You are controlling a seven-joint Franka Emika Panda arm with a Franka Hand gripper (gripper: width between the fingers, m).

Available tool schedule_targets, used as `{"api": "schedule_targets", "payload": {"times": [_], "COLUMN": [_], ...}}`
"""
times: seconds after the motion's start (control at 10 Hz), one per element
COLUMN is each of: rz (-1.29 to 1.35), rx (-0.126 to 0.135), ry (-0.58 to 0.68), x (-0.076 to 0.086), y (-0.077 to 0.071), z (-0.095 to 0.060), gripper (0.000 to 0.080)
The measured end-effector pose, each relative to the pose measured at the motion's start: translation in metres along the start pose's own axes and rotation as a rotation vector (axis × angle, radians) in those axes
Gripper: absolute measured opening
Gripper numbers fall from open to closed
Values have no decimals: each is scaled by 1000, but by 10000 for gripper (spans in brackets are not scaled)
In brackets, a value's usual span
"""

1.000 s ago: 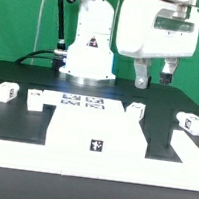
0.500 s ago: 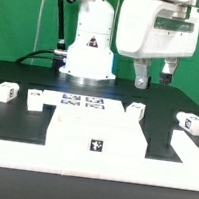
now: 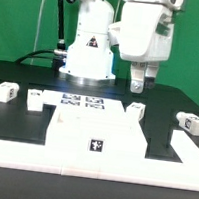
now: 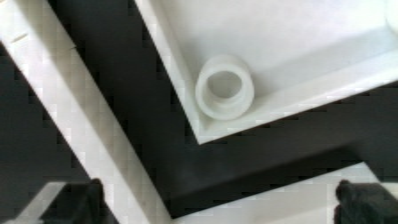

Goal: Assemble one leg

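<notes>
At the exterior view's left edge the leftmost leg (image 3: 3,92), a small white stubby rectangular block with a black-and-white tag on its face, lies on the black table (image 3: 15,117). The second leg (image 3: 34,100), a block of the same kind, lies near it to the right. Next comes the marker board (image 3: 84,106), thin, flat and white. It lies in front of the arm's white rounded base (image 3: 91,46) and behind the large flat white square tabletop (image 3: 73,135), which bears one tag near its front. Right of centre the gripper (image 3: 137,86) hangs in the air, clear of the table. The third leg (image 3: 137,109) sits below it in the picture, just beside the tabletop's back right corner. The rightmost leg (image 3: 192,123) lies well apart, near the right edge. In the wrist view the gripper's (image 4: 217,200) two dark fingertips (image 4: 80,200) stand spread wide with nothing between them, over a tabletop (image 4: 302,40) corner with its round white socket (image 4: 226,85).
</notes>
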State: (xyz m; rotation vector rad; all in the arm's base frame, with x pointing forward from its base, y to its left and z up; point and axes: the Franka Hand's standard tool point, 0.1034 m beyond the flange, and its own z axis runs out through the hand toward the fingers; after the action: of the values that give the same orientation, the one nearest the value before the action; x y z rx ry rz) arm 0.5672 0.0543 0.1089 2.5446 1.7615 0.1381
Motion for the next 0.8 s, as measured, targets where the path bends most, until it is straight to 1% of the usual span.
{"api": "schedule_targets", "payload": {"times": [0.1,0.3,0.8], "rz": [-94,-186,-210], "rx": [12,8,6], "ry": [-23,-61,-61], "x": [-3,-7,-9], "y": [-3,-7,-7], "z": [5,11,12], "gripper": [650,650,650]}}
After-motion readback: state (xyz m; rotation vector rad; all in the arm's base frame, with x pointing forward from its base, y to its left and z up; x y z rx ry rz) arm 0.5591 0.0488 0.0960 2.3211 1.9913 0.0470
